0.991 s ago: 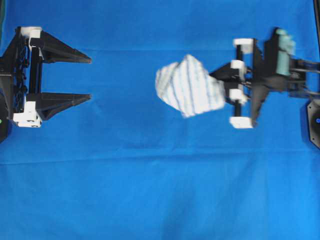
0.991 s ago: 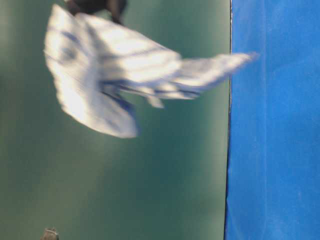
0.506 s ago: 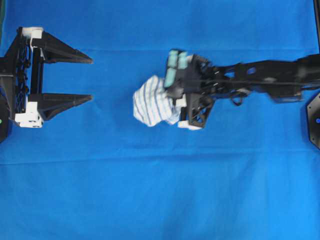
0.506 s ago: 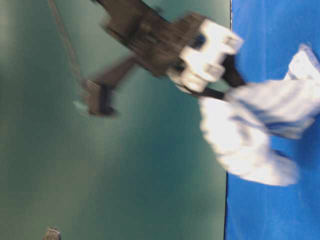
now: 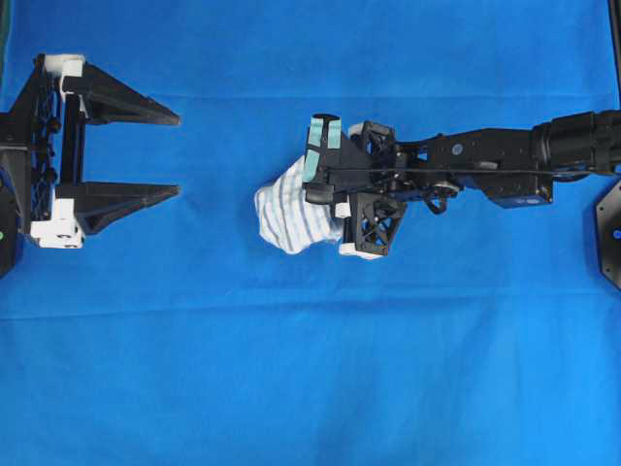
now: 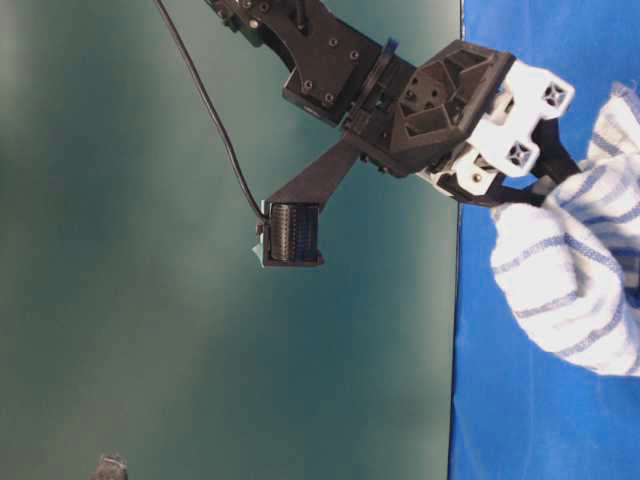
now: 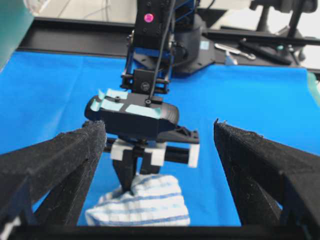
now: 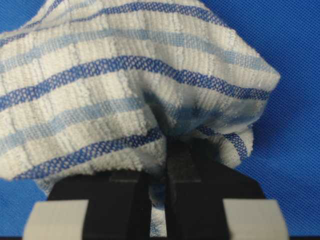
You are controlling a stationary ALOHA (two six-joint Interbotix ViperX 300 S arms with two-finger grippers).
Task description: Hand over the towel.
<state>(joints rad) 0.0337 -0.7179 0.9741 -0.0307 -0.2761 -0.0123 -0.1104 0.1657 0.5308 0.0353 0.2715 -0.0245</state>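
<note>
When you look down from overhead, your right gripper (image 5: 325, 199) sits just right of the frame's middle with its jaws pinched on the towel (image 5: 291, 216), which bunches out to its left over the large blue cloth (image 5: 310, 388). Your left gripper (image 5: 173, 155) waits at the far left edge, its two black fingers (image 5: 126, 102) spread wide with nothing between them, well apart from the towel.

From table level, which shows the scene turned sideways, the right gripper (image 6: 545, 185) enters from the upper middle and grips the towel (image 6: 570, 290), a striped bundle at the right edge against the blue cloth (image 6: 520, 420).

Through your left wrist camera, the open fingers (image 7: 55, 160) frame both lower corners; between them, farther off, the right gripper (image 7: 131, 177) points down into the towel (image 7: 145, 207) at bottom centre.

Through your right wrist camera, the towel (image 8: 115, 85) fills most of the frame, a fold clamped between the nearly closed black jaws at the bottom.
</note>
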